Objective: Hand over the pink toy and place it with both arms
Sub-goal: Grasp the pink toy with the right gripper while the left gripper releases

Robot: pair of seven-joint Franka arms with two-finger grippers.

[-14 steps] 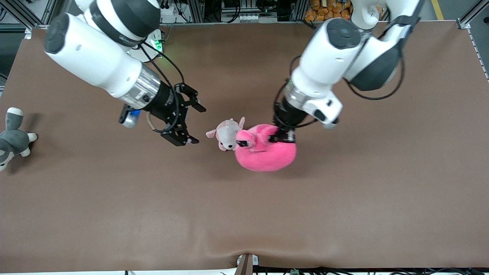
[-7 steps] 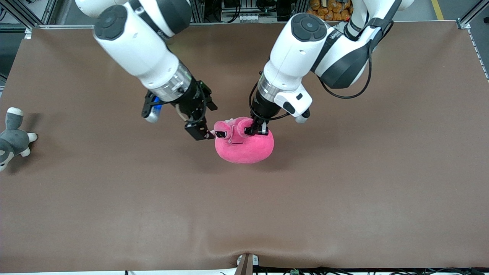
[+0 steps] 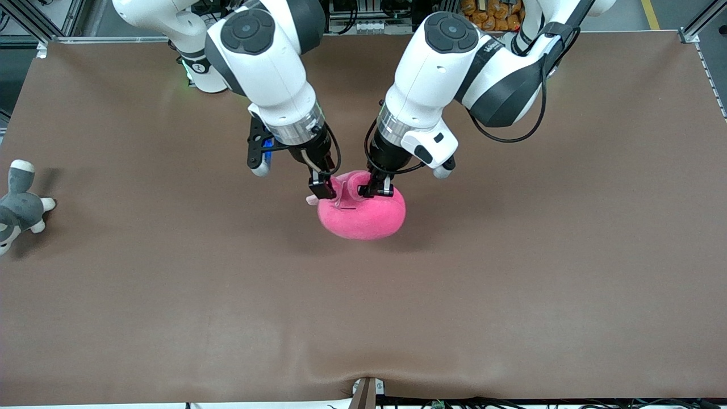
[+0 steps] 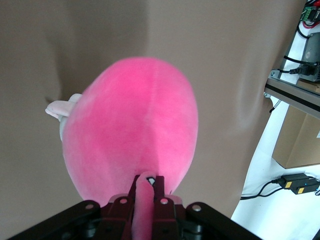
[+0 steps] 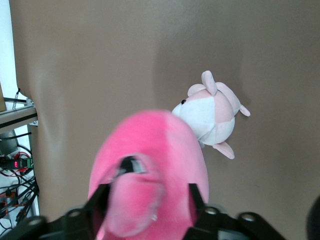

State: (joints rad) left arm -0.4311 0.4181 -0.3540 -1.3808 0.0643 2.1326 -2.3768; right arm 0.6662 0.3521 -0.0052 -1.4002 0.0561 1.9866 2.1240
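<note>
The pink toy (image 3: 363,218) hangs from my left gripper (image 3: 375,190), which is shut on one of its ears. The toy is held high above the table, over the small puppy plush. In the left wrist view the ear is pinched between the shut fingers of the left gripper (image 4: 145,186), and the round body of the toy (image 4: 130,125) fills the view. My right gripper (image 3: 325,189) is at the toy's other ear. In the right wrist view the right gripper (image 5: 145,192) has its fingers wide apart on either side of that ear, with the toy (image 5: 170,145) below.
The pale pink-and-white puppy plush (image 5: 210,112) lies on the brown table under the toy; only a bit of it (image 3: 311,200) shows in the front view. A grey-and-white plush (image 3: 17,207) lies at the right arm's end of the table.
My right arm has swung in toward the toy and its open gripper now straddles the free ear. The left gripper has carried the toy over the puppy plush.
</note>
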